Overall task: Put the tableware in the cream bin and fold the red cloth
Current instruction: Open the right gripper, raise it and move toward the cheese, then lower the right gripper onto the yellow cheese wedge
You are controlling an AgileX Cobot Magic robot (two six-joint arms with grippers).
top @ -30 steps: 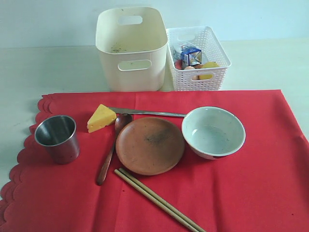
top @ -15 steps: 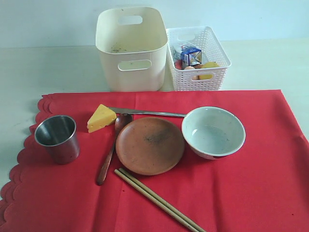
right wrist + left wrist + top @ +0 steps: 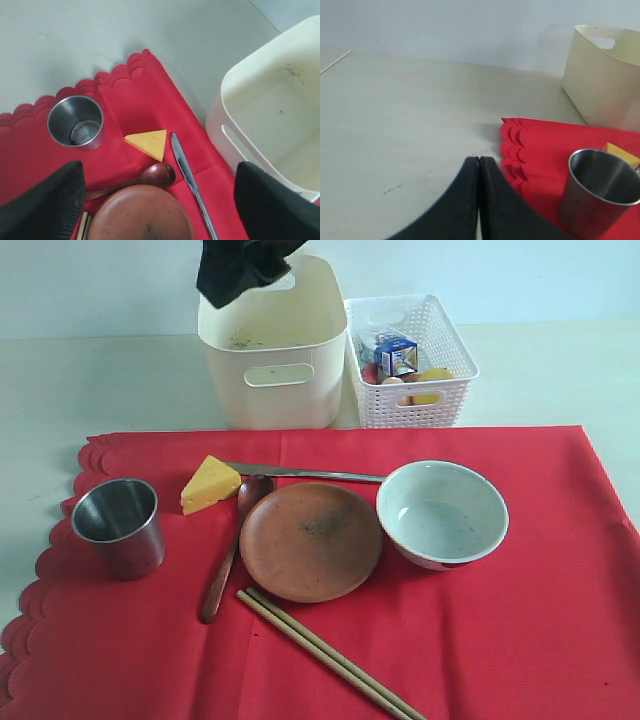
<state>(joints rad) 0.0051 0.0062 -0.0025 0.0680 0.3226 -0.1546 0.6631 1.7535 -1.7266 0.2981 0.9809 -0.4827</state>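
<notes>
Left of frame, the steel cup (image 3: pixel 118 525) stands near the left gripper (image 3: pixel 479 161), jaws pressed together, likely farther from the right gripper (image 3: pixel 157 167), spread wide above the red cloth (image 3: pixel 520 640).

The cloth (image 3: pixel 520 640) was plain red; the bin (image 3: pixel 230 385) cream; the plate (image 3: pixel 310 540) brown; the cup (image 3: pixel 120 535) steel-grey; the basket (image 3: pixel 410 408) white lattice.

A pale off-white table (image 3: pixel 100 380) with a matte top runs back to a plain, light bluish-white wall (image 3: pixel 520 275). A few faint dark scuffs (image 3: pixel 395 187) mark the tabletop. The light is soft and even.
</notes>
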